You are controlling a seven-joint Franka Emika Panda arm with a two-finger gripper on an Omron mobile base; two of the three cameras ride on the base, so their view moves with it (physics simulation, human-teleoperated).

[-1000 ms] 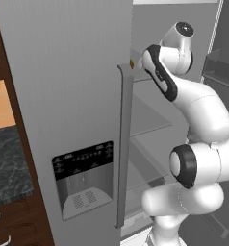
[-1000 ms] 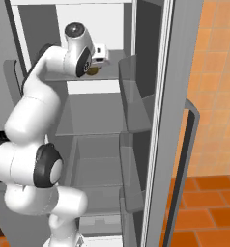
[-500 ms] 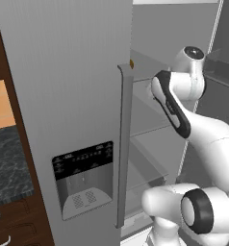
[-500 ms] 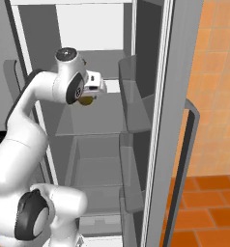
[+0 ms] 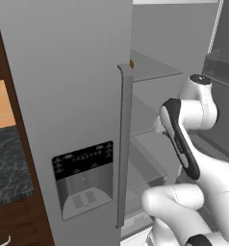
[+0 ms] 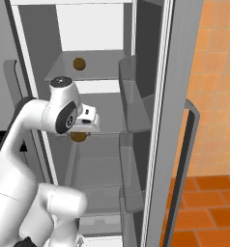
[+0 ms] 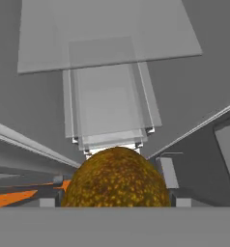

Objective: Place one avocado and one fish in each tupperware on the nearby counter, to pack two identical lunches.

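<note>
My gripper [image 6: 80, 133] hangs inside the open fridge, pointing down, shut on a brown-olive avocado [image 6: 79, 138] at middle-shelf height. In the hand view that avocado [image 7: 116, 179] bulges up between the two fingertips, with glass shelves below it. A second avocado [image 6: 79, 63] rests on the top shelf; a sliver of it [image 5: 131, 63] peeks past the door edge. At the far left, beside the fridge, lies the dark marbled counter [image 5: 5, 166]. The tupperware and the fish are out of view.
The shut left fridge door [image 5: 63, 72] carries a dispenser panel [image 5: 82, 178] and a long handle [image 5: 124, 144]. The open right door [image 6: 158, 120] holds bins [image 6: 135, 113] close to my hand. Brown drawers [image 5: 10, 226] sit under the counter.
The arm has come down from the top shelf to middle-shelf height and drawn back toward the base, carrying the avocado. The other avocado stays on the top shelf.
</note>
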